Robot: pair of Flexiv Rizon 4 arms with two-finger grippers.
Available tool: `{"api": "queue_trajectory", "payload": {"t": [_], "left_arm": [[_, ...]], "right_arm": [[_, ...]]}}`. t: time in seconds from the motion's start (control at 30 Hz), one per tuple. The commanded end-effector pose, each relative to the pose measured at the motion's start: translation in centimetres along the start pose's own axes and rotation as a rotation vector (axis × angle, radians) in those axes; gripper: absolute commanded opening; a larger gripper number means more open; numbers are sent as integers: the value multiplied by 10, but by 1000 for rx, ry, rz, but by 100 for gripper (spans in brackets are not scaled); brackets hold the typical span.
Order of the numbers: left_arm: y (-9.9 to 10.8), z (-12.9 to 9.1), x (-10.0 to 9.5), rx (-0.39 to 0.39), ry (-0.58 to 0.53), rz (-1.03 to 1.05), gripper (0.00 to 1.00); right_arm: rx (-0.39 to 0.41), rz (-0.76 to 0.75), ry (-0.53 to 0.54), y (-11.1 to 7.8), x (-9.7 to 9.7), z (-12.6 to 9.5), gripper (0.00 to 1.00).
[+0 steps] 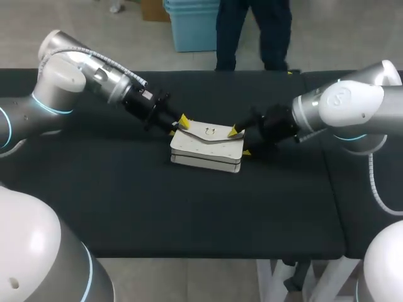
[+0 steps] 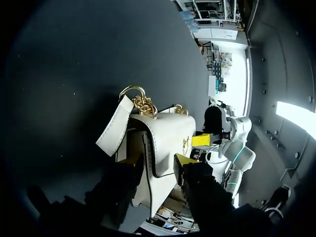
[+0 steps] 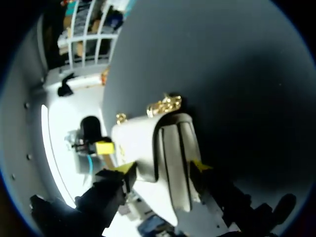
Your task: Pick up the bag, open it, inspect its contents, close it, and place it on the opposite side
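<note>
The left arm is clad in glossy white-grey shells, with a thin cyan ring set at a joint. A ribbed grey cable is run along its silver forearm section, which is ended by a black wrist. The right arm is built alike, with rounded pale shells, a cyan band and a corrugated white hose. The left gripper and the right gripper are made with matt black, blocky fingers, each capped by a bright yellow tip. Large white domed housings are seen in the near corners.
</note>
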State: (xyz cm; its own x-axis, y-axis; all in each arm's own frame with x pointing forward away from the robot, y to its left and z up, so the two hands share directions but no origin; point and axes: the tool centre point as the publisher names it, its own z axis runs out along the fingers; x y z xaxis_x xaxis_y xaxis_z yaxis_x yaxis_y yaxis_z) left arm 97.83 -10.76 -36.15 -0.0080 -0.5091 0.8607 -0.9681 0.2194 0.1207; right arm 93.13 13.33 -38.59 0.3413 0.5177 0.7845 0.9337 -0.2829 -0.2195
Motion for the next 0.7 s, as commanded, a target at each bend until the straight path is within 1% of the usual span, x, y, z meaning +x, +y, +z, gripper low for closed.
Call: {"api": "queue_trajectory", "payload": {"t": [0.03, 0.07, 0.1, 0.13, 0.17, 0.4, 0.43, 0.47, 0.5, 0.53, 0.57, 0.7], "left_arm": [[0, 2, 0, 9, 1, 5, 22], [0, 2, 1, 14, -3, 6, 16], [1, 2, 2, 14, -4, 7, 4], [1, 2, 2, 15, -7, 12, 0], [1, 2, 2, 16, -9, 13, 0], [1, 5, 1, 19, -25, 16, 0], [1, 4, 1, 20, -26, 16, 8], [1, 4, 1, 21, -28, 16, 32], [2, 4, 1, 22, -31, 18, 45], [2, 3, 1, 25, -32, 19, 51], [2, 2, 1, 26, -33, 19, 58], [3, -1, 3, 37, -36, 23, 47]], "right_arm": [[-3, 1, 7, 2, -1, 1, 32], [-11, 2, 10, 2, 0, 0, 27], [-15, 3, 14, 2, 0, -2, 15], [-19, 3, 17, 2, 1, -3, 1], [-26, 5, 17, 2, 1, -3, 0], [-44, 16, 15, 4, -1, -5, 0], [-45, 17, 17, 4, -1, -6, 9], [-45, 17, 17, 4, -2, -6, 37], [-45, 17, 17, 4, -2, -7, 56], [-45, 16, 16, 4, -2, -7, 88], [-49, 16, 11, 4, -3, -9, 100], [-59, 19, 7, 5, -4, -14, 100]]}}
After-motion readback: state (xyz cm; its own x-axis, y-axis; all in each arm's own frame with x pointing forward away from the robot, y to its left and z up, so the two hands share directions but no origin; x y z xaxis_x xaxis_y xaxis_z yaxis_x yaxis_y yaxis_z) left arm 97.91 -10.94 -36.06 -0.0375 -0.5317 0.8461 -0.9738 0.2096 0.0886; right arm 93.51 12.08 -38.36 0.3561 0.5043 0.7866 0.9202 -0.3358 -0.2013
